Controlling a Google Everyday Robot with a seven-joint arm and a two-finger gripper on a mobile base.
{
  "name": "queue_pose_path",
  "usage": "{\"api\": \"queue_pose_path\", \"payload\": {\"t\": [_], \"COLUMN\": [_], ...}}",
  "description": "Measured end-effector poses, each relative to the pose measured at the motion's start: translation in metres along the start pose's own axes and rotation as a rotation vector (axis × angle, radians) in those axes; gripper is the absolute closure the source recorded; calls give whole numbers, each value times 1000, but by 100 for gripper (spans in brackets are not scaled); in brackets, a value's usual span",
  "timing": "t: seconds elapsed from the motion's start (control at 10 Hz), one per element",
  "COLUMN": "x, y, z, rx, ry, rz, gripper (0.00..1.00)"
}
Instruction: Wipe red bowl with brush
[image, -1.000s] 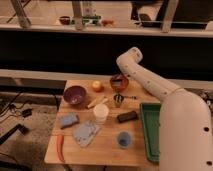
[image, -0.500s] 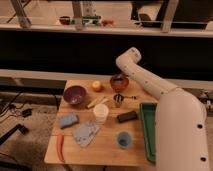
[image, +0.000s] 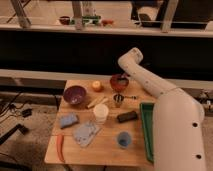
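Observation:
The red bowl (image: 119, 82) sits on the wooden table (image: 107, 150) at the back, right of centre. My gripper (image: 120, 78) hangs from the white arm (image: 137, 67) right over the bowl and hides part of its rim. A small greyish-dark squarish thing, the brush (image: 118, 100), stands on the table just in front of the bowl, with a thin dark part pointing right. I see no contact between the gripper and the brush.
A purple bowl (image: 74, 95) is at the back left, with an orange ball (image: 96, 86) beside the red bowl. Further forward are a pale stick (image: 96, 103), white cup (image: 101, 113), black block (image: 127, 116), blue cup (image: 123, 139), blue sponge (image: 68, 120), grey cloth (image: 86, 133) and orange carrot (image: 60, 147). A green tray (image: 147, 131) lies at the right.
The arm's upper bend has sunk slightly while the gripper stays over the red bowl. The things on the table have not moved.

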Motion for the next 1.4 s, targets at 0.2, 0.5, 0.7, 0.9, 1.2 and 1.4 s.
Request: {"api": "queue_pose_path", "payload": {"t": [0.2,0.5,0.7,0.9,1.2,1.4], "x": [5,5,6,1,-17,-33], "y": [0,-6,-10,-16,-26,-34], "z": [6,17,23,28,33,34], "rx": [-12,-18,-19,-11,2,13], "ry": [14,26,30,26,12,-7], "rz": [1,-17,-21,-29,-50,-62], "gripper": [97,97,97,97,97,97]}}
